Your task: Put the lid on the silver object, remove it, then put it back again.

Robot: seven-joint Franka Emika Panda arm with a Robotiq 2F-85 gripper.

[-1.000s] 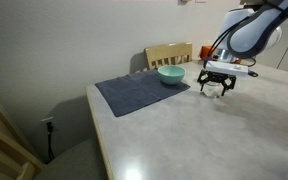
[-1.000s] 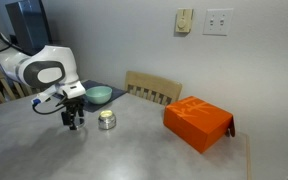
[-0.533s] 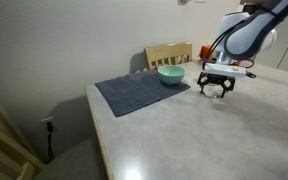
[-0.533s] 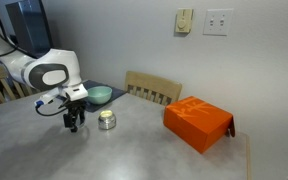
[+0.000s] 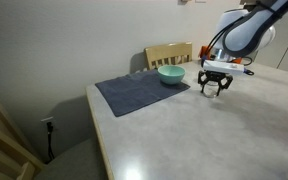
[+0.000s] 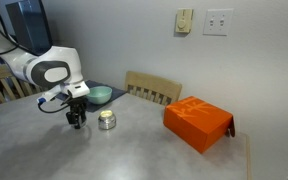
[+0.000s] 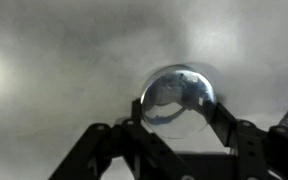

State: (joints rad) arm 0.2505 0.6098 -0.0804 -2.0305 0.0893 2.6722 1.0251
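Hand point(image 7: 179, 110) clamped on the lid point(image 7: 176, 90), down by the grey table point(image 6: 134, 152), silver object point(image 6: 107, 120) just beside, teal bowl point(image 6: 99, 95) behind

In an exterior view the camera stands well back off a corner of the table point(image 5: 184, 135), raised, facing the wall, with the dark mat point(image 5: 139, 93) at centre, the teal bowl point(image 5: 170, 74) and wooden chair point(image 5: 169, 53) near 12 o'clock and the arm point(image 5: 246, 32) at 2 o'clock. In an exterior view set lower, the arm sits at 9 o'clock and an orange box point(image 6: 197, 123) at 4 o'clock; both exterior views share bowl, chair, tabletop and gripper point(image 6: 76, 122). The wrist view looks down from very near, the gripper entering at 6 o'clock around the lid point(image 7: 177, 97).
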